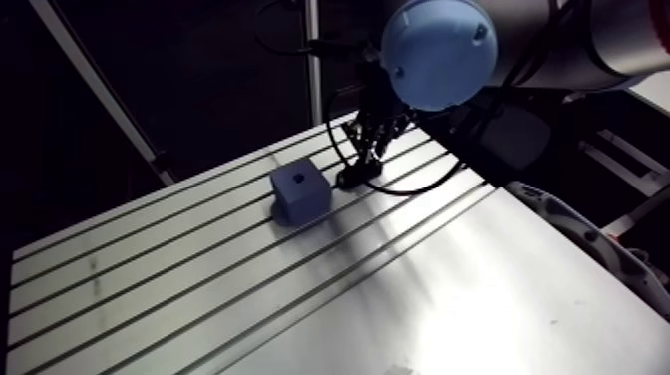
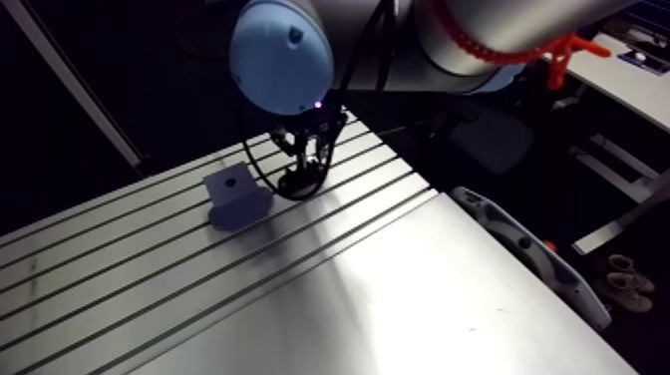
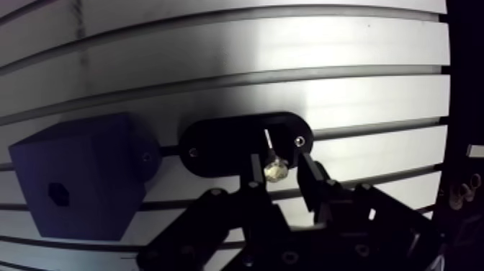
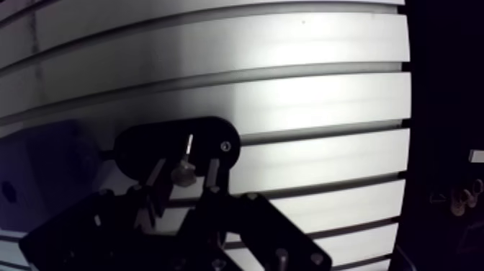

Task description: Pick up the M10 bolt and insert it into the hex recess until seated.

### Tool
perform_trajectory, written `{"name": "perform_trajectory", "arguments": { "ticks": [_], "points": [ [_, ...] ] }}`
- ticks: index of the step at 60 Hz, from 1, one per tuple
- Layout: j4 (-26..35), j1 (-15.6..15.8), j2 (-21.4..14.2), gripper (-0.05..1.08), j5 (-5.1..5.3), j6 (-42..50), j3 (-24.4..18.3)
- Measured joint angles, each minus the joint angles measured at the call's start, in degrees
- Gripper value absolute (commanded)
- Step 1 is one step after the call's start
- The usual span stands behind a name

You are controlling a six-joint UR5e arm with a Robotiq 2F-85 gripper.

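Two black fingers [image 3: 311, 180] of the gripper [image 3: 281, 173] are held slightly apart around the shiny steel M10 bolt [image 3: 274, 170], set on a black oval holder [image 3: 216, 144] near the far edge of the slotted metal table [image 3: 360, 94], beside the dark blue block [image 3: 79, 180]. It is judged hard and slippery; its head should be pinched.

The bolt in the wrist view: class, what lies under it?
A black oval holder lies under the bolt, resting on the slotted table. The bolt's shank shows down to where it meets the holder, but any socket there cannot be seen.
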Motion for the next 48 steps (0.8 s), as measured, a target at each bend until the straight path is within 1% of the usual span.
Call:
{"name": "perform_trajectory", "arguments": {
  "ticks": [20, 36, 48],
  "points": [
    [0.01, -0.02, 0.04, 0.61, 0.14, 0.01, -0.28],
    [0.05, -0.02, 0.04, 0.61, 0.87, 0.02, -0.34],
    [0.09, 0.0, 0.04, 0.62, 1.13, 0.07, -0.2]
  ]
}}
